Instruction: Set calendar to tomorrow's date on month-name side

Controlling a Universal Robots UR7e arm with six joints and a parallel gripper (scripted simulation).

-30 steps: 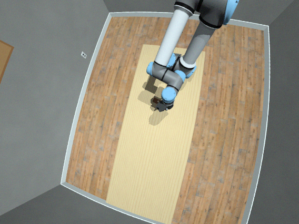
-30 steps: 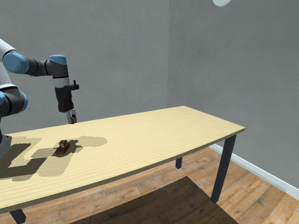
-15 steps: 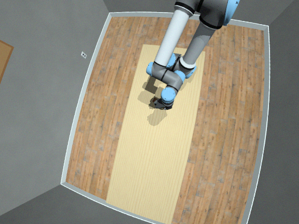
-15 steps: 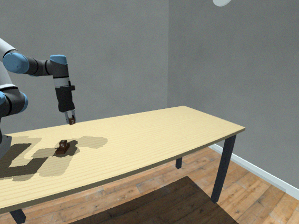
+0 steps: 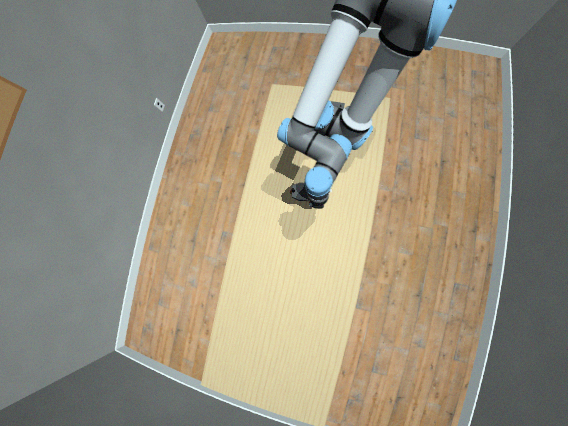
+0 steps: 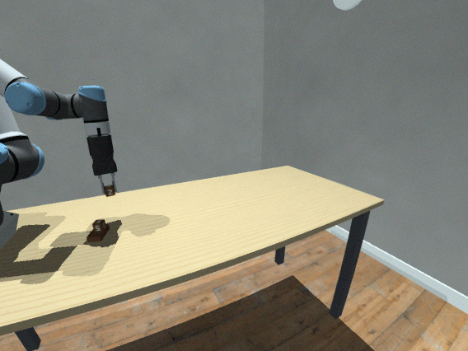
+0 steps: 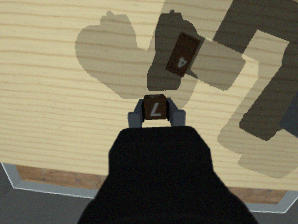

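dark brown cube (image 6: 109, 190) (image 7: 155, 107), one: clamped between the fingertips of the gripper (image 5: 317, 203) (image 6: 109, 190) (image 7: 154, 105), held above the table (image 5: 285, 300) (image 6: 231, 214) (image 7: 50, 125). marks seen: a 2 toward the exterior view, a 7 toward the wrist view.

dark brown tray (image 6: 96, 236) (image 7: 187, 44), one: on the table, beneath and to one side of the grip; poorly made out from the top.

seated cube (image 6: 99, 225) (image 7: 181, 62), one: at one end of the tray, showing a 5 outward and a 4 on top. the other end looks free.

step in hand, as judged: turning the held cube to its wanted digit, then seating it. handling notes — settle which face must stand on the date side, and which way up, before lowering; square the cube to the tray; come down over the free end, slowly, until it sits flat; open just enough to let go, then lift straight away.

obstacles: the seated cube stands close to where a finger may pass, and the tray walls could catch a tilted edge; a push might shift the tray. shadows of the arm (image 5: 327, 70) (image 6: 51, 102) darken the tray — digits there read poorly. the month's name: cannot be read.
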